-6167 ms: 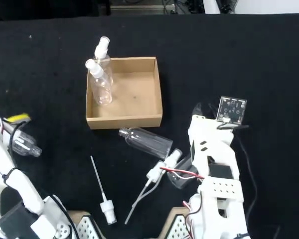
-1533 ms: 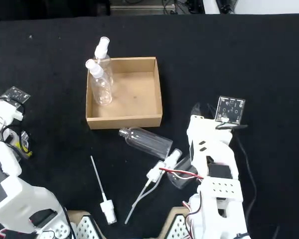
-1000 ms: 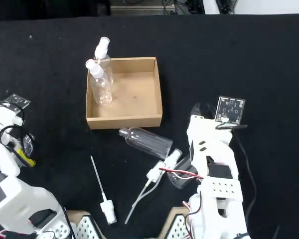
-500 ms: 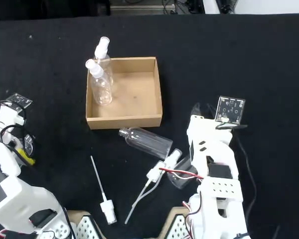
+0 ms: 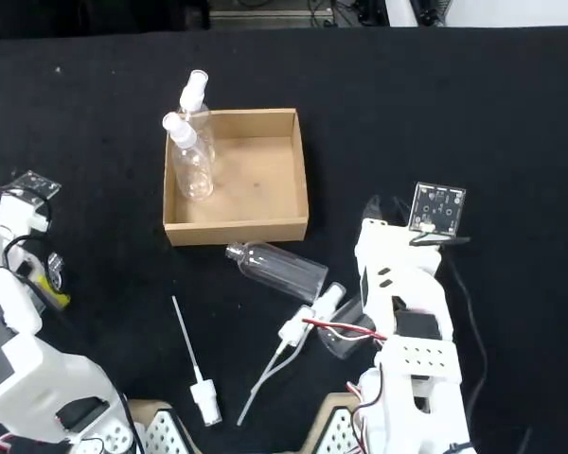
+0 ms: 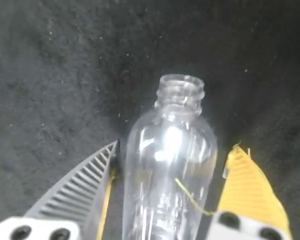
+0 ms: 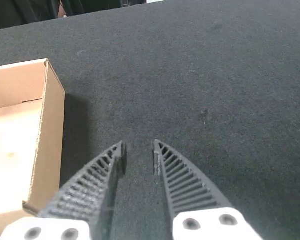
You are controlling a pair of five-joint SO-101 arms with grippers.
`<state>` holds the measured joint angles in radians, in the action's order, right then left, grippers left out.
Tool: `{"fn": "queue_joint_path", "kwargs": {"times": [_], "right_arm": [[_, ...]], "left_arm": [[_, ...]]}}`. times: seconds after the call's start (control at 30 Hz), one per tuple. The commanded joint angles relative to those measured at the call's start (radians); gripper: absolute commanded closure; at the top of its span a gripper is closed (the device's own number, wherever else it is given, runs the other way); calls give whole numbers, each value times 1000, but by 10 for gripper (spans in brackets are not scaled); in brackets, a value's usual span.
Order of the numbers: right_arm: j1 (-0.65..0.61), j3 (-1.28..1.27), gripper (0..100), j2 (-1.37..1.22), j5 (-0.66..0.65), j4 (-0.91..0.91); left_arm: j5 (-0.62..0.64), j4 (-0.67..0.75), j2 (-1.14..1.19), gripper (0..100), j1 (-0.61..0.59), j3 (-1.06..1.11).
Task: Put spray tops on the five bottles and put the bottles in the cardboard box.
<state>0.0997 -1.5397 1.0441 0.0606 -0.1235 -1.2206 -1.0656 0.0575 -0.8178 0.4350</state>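
At the left edge of the table, the left gripper (image 6: 176, 148) is closing around an uncapped bottle (image 6: 166, 175), well apart from the cardboard box (image 5: 235, 229). The right gripper (image 7: 138, 151), nearly closed and empty, hovers near the right side of the box. The smooth round bottle may slip or turn between the jaws when a spray top is pushed on.
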Motion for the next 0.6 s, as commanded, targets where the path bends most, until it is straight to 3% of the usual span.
{"fn": "queue_joint_path", "kwargs": {"times": [0.0, 0.2, 0.37, 0.57], "right_arm": [[-15, 15, 933, 36, -9, 23], [-15, 15, 934, 36, -9, 23], [-15, 15, 934, 36, -9, 23], [-14, 15, 934, 38, -3, 20]], "left_arm": [[21, -35, -48, 705, 35, 12], [26, -98, -57, 873, 30, 21], [40, -195, -63, 902, 30, -24], [325, -258, -195, 905, 24, -116]]}}
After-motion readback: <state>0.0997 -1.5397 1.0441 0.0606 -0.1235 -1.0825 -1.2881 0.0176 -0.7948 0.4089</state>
